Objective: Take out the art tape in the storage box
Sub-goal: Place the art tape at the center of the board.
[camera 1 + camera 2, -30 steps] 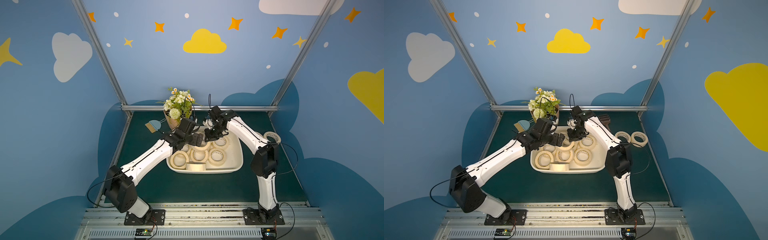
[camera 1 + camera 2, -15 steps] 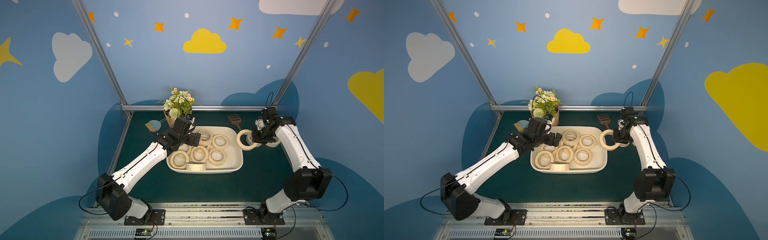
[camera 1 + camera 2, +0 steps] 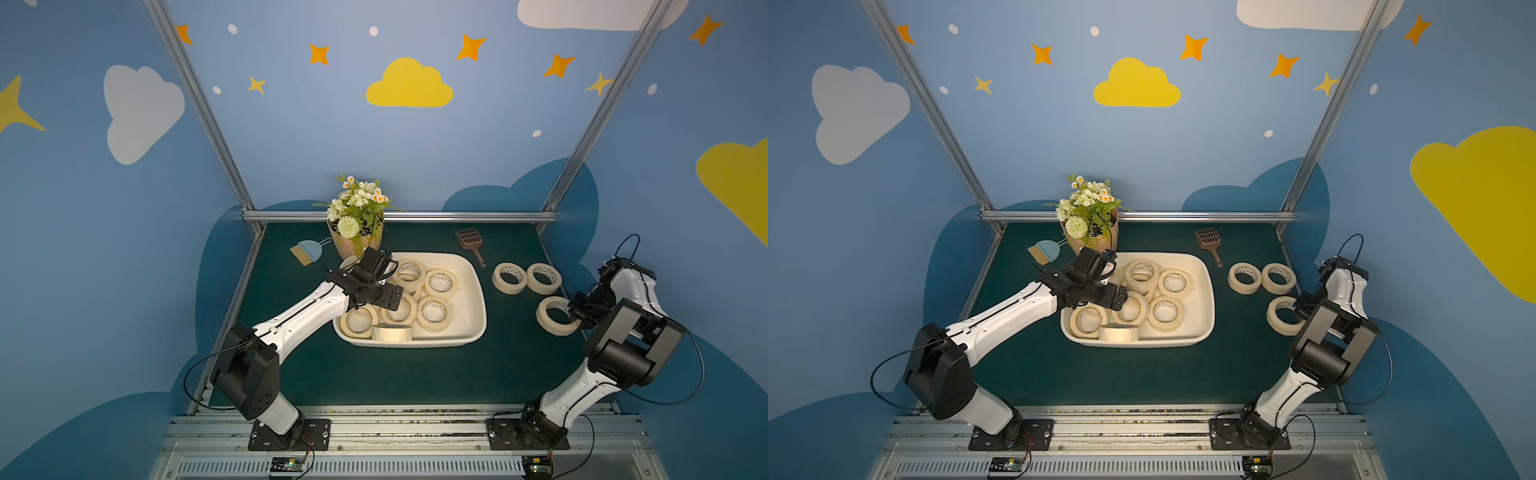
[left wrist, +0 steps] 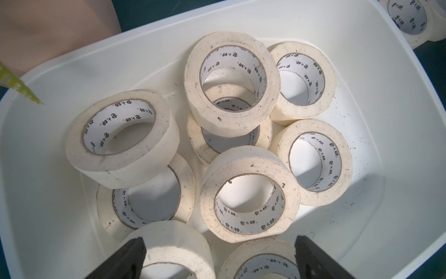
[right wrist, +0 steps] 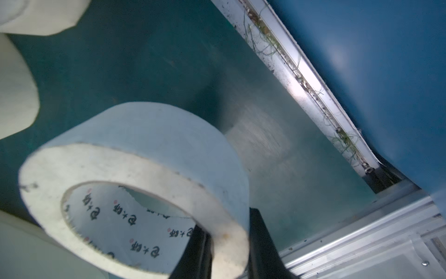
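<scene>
Hovering over the left half of the storage box (image 3: 473, 291) in both top views, the left gripper (image 3: 388, 297) hangs above the art tape (image 3: 432, 313) heaped inside, touching none of it. At the table's right side, the right gripper (image 3: 1298, 309) grips the wall of a held roll (image 3: 1281, 318), which sits just beside two loose rolls (image 3: 1246, 278) lying flat on the green mat (image 3: 1100, 374).

In the left wrist view, the black fingers (image 4: 125, 258) stand wide apart, with rolls in the box below and between them, none pinched.

In the right wrist view, the right fingers (image 5: 261, 241) are clamped on the roll's wall, one inside the core, one outside.
</scene>
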Robot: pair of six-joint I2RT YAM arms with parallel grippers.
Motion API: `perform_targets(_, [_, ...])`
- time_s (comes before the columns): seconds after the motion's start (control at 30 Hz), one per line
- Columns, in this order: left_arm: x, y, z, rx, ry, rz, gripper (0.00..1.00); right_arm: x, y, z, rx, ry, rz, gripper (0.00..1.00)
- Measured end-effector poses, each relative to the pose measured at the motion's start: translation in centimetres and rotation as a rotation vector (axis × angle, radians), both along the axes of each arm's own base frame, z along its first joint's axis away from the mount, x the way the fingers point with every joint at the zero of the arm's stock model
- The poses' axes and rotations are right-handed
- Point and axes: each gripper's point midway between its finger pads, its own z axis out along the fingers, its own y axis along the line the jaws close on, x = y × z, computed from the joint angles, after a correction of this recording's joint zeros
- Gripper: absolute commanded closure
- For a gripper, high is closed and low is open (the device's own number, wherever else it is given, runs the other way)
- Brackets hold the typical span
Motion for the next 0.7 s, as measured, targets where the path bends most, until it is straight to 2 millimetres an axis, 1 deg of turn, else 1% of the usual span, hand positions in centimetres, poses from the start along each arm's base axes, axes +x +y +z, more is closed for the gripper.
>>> perform_targets(0.1, [-0.8,0.3,-0.4,0.025,0.03,-0.004,0.0,1.0,-0.9,-1.8,-0.001,0.028,-0.01,1.0])
perform_targets(0.2, [-1.6,0.6,-0.7,0.047,0.056,-0.008,0.0,2.3,-2.0,-2.9,-0.011,0.027,-0.019,1.0])
perform_targets(0.27, [-2.1,0.8,-0.6,0.051,0.066,-0.01,0.0,3.2,-2.6,-3.4,-0.019,0.021,-0.021,1.0])
perform_targets(0.37, [-2.7,1.0,-0.1,0.046,0.073,-0.01,0.0,4.0,-3.2,-3.8,-0.027,0.013,-0.02,1.0])
perform_targets(0.43, [-3.2,1.1,0.2,0.04,0.084,-0.009,0.0,4.3,-3.3,-3.7,-0.03,0.007,-0.019,1.0])
perform_targets(0.57, [-3.9,1.4,0.5,0.038,0.101,-0.005,0.0,5.7,-3.7,-3.7,-0.045,-0.015,-0.007,1.0])
perform_targets(0.6, [-4.0,1.5,0.4,0.039,0.107,-0.004,0.0,5.9,-3.7,-3.7,-0.047,-0.016,-0.005,0.87])
perform_targets(0.67, [-4.3,1.5,0.3,0.038,0.124,-0.006,0.01,6.0,-3.6,-3.7,-0.052,-0.016,0.0,0.53])
perform_targets(0.7, [-4.5,1.5,0.2,0.036,0.133,-0.006,0.01,6.0,-3.6,-3.7,-0.055,-0.014,0.004,0.43])
